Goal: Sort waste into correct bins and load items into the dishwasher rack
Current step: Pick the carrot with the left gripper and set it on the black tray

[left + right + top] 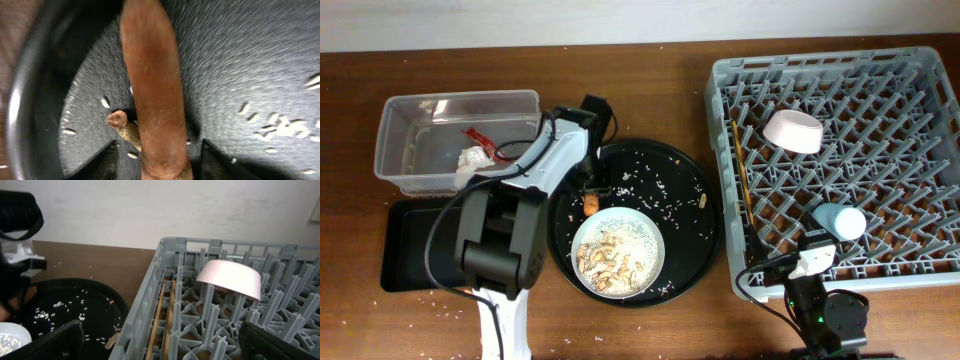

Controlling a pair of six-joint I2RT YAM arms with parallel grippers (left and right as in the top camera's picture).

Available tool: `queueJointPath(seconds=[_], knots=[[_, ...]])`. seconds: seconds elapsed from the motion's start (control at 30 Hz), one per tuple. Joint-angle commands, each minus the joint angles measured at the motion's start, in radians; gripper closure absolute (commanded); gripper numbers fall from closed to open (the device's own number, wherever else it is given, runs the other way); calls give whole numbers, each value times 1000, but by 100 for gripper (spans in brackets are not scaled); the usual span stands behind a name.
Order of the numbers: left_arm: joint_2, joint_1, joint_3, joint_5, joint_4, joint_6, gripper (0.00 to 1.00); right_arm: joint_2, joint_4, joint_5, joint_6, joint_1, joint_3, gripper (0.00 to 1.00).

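An orange carrot piece (592,204) (152,90) lies on the round black tray (692,170), beside a tan peanut (123,126). My left gripper (588,188) (160,167) is down over it. Its jaws are open on either side of the carrot, with a gap on each side. The pale grey plate (658,236) holds rice (638,242) and peanuts (603,262). A red wrapper (481,140) and a white tissue (471,160) lie in the clear tub (395,125). The grey rack (920,62) holds a white bowl (793,130) (230,278), a blue cup (841,221) and chopsticks (740,170) (159,317). My right gripper (165,347) hangs open over the rack's near left wall.
A shallow black rectangular tray (400,250) sits left of the round tray, partly under my left arm. Loose rice (655,185) (47,312) is scattered over the round tray, and some grains lie on the brown table (440,290). A wall (150,210) stands behind the table.
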Motion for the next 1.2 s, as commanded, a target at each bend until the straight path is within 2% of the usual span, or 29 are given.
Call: queueJointPath(seconds=[0.0, 0.07, 0.1, 0.2, 0.33, 0.4, 0.53, 0.73, 0.9, 1.17], knots=[[-23, 2, -36, -2, 10, -15, 68, -10, 2, -6, -6, -8, -9, 2], [-23, 3, -35, -3, 27, -14, 93, -10, 2, -6, -6, -8, -9, 2], [-23, 8, -31, -7, 27, -14, 100, -10, 2, -6, -6, -8, -9, 2], [-33, 45, 16, -10, -13, -14, 100, -10, 2, -6, -6, -8, -9, 2], [-85, 124, 151, -5, -171, -15, 100, -10, 2, -6, -6, -8, -9, 2], [-152, 143, 214, 2, -278, -16, 100, -10, 2, -5, -6, -8, -9, 2], [-294, 157, 220, -3, -371, -37, 100, -10, 2, -6, -6, -8, -9, 2], [-417, 194, 198, -119, -535, -212, 99, -10, 2, -5, -6, -8, -9, 2], [-473, 283, 70, -148, -513, -293, 99, -10, 2, -6, -6, -8, -9, 1], [-562, 564, -323, -83, -288, -310, 99, -10, 2, -5, -6, -8, -9, 2]])
